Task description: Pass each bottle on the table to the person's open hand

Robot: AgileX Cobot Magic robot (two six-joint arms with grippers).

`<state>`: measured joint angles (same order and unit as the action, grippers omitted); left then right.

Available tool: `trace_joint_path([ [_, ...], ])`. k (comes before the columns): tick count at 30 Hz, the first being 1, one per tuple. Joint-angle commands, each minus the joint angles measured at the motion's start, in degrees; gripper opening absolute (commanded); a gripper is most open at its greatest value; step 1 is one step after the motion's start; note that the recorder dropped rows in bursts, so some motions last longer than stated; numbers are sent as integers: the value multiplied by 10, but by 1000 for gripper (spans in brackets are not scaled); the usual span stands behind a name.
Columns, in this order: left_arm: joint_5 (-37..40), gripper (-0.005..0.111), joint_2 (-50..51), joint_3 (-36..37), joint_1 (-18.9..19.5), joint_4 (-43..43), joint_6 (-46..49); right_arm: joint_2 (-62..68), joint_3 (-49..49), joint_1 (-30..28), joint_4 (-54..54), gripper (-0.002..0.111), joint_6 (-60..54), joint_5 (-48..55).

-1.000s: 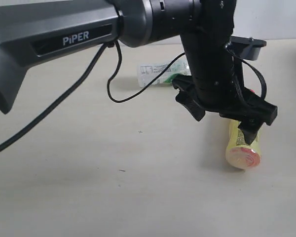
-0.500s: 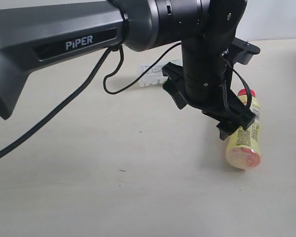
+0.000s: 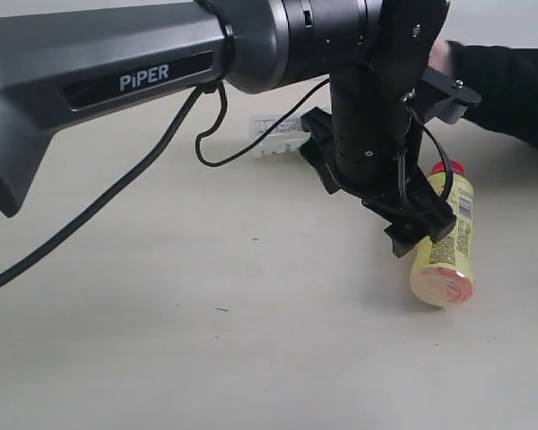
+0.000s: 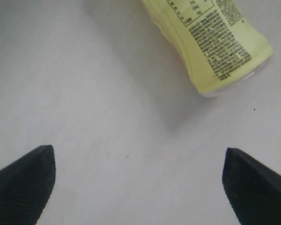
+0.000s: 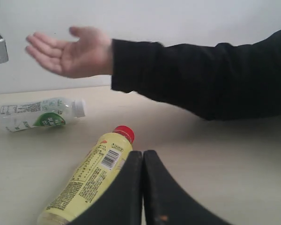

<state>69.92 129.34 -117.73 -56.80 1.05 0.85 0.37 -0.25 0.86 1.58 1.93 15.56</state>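
The yellow bottle [image 3: 446, 244] with a red cap lies on its side on the beige table [image 3: 206, 340]. My left arm [image 3: 368, 107] hangs just over it. My left gripper [image 4: 138, 150] is open and holds nothing, with the yellow bottle [image 4: 210, 42] lying beyond its tips. My right gripper [image 5: 143, 153] is shut and empty, held up above the table. The green-white labelled bottle [image 5: 37, 115] lies further off, and the same bottle [image 3: 276, 134] is partly hidden by the arm. The person's open hand [image 5: 72, 54] is held palm up above the table. The floral and red-label bottles are out of view.
A black sleeve [image 5: 201, 77] stretches across above the table, and the sleeve [image 3: 511, 90] shows at the upper right of the exterior view. A black cable [image 3: 206, 152] loops down from my left arm. A pale wall [image 5: 178, 18] rises behind the table.
My left gripper has turned and shifted a little, uncovering more of the yellow bottle. A black-sleeved arm with a hand has come in at the upper right.
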Motion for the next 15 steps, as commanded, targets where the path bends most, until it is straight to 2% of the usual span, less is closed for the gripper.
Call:
trace_joint_path([
  [1,0,92,2,-2,1,8,48,-4,3,-3,0,0,-3,-2],
  [4,0,92,2,-2,9,10,63,-4,3,-3,0,0,-3,-2],
  [6,0,92,-2,-2,15,14,116,-4,3,-3,0,0,-3,-2],
  [9,0,92,-15,7,28,42,143,-4,3,-3,0,0,-3,-2],
  [15,0,92,-32,9,124,40,219,-4,3,-3,0,0,-3,-2],
])
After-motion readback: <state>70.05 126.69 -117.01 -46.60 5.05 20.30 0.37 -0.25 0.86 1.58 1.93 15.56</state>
